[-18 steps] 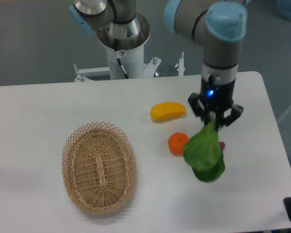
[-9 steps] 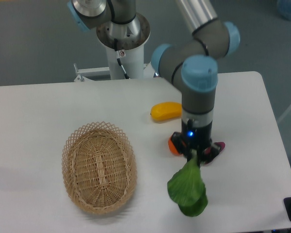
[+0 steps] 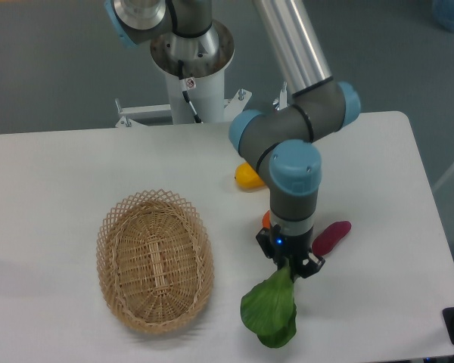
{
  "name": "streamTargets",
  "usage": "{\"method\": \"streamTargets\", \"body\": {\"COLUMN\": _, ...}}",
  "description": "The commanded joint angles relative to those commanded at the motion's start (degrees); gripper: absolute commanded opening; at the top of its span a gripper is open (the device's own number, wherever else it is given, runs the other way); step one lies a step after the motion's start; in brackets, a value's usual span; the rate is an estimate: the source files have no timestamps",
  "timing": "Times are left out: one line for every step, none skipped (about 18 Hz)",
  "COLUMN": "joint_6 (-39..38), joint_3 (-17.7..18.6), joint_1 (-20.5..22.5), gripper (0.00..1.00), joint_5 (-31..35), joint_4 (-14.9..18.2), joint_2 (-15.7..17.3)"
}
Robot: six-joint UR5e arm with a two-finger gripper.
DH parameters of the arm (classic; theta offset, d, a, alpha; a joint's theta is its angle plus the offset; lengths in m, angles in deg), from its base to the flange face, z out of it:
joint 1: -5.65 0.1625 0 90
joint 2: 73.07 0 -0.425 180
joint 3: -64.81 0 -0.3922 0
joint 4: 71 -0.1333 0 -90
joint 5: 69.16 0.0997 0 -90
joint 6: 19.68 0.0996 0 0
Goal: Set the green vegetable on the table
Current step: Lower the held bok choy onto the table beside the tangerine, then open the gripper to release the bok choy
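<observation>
Gripped the leafy dark green toy vegetable (image 3: 270, 314) by its stem in the black two-finger claw (image 3: 289, 266), leaves dangling low over the near white table (image 3: 60, 174), ready for release.

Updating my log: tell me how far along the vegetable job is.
Done: the green vegetable is picked up, clear of the basket. In hand: the pincer grips its stem end, leaves low over the table near the front edge. Left: lower it, let go and pull away.
</observation>
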Motion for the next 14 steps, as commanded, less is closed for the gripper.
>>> {"method": "streamTargets", "body": {"joint_6": 0.7, "joint_3": 0.4, "joint_1": -0.1, "gripper": 0.34, "joint_5": 0.1, "joint_4": 0.0, "joint_2": 0.1}}
{"method": "streamTargets", "body": {"joint_6": 0.7, "joint_3": 0.6, "joint_1": -0.1, "gripper": 0.34, "joint_5": 0.2, "joint_4": 0.0, "joint_2": 0.1}}
{"method": "streamTargets", "body": {"joint_6": 0.7, "joint_3": 0.6, "joint_1": -0.1, "gripper": 0.34, "joint_5": 0.3, "joint_4": 0.0, "joint_2": 0.1}}
{"method": "streamTargets", "body": {"joint_6": 0.8, "joint_3": 0.7, "joint_1": -0.1, "gripper": 0.34, "joint_5": 0.3, "joint_4": 0.0, "joint_2": 0.1}}
{"method": "streamTargets", "body": {"joint_6": 0.7, "joint_3": 0.7, "joint_1": 0.0, "gripper": 0.34, "joint_5": 0.3, "joint_4": 0.0, "joint_2": 0.1}}
{"method": "streamTargets", "body": {"joint_6": 0.7, "joint_3": 0.7, "joint_1": -0.1, "gripper": 0.36, "joint_5": 0.3, "joint_4": 0.0, "joint_2": 0.1}}
{"method": "streamTargets", "body": {"joint_6": 0.7, "joint_3": 0.6, "joint_1": -0.1, "gripper": 0.39, "joint_5": 0.3, "joint_4": 0.0, "joint_2": 0.1}}
{"method": "streamTargets", "body": {"joint_6": 0.4, "joint_3": 0.6, "joint_1": -0.1, "gripper": 0.49, "joint_5": 0.3, "joint_4": 0.0, "joint_2": 0.1}}
{"method": "streamTargets", "body": {"joint_6": 0.2, "joint_3": 0.5, "joint_1": -0.1, "gripper": 0.66, "joint_5": 0.3, "joint_4": 0.0, "joint_2": 0.1}}
{"method": "streamTargets", "body": {"joint_6": 0.2, "joint_3": 0.4, "joint_1": -0.1, "gripper": 0.81, "joint_5": 0.3, "joint_4": 0.0, "joint_2": 0.1}}
{"method": "streamTargets", "body": {"joint_6": 0.3, "joint_3": 0.3, "joint_1": -0.1, "gripper": 0.95, "joint_5": 0.3, "joint_4": 0.0, "joint_2": 0.2}}
{"method": "streamTargets", "body": {"joint_6": 0.4, "joint_3": 0.2, "joint_1": -0.1, "gripper": 1.0, "joint_5": 0.3, "joint_4": 0.0, "joint_2": 0.3}}
{"method": "streamTargets", "body": {"joint_6": 0.3, "joint_3": 0.1, "joint_1": -0.1, "gripper": 1.0, "joint_5": 0.3, "joint_4": 0.1, "joint_2": 0.4}}
{"method": "streamTargets", "body": {"joint_6": 0.4, "joint_3": -0.1, "joint_1": -0.1, "gripper": 1.0, "joint_5": 0.3, "joint_4": 0.1, "joint_2": 0.4}}
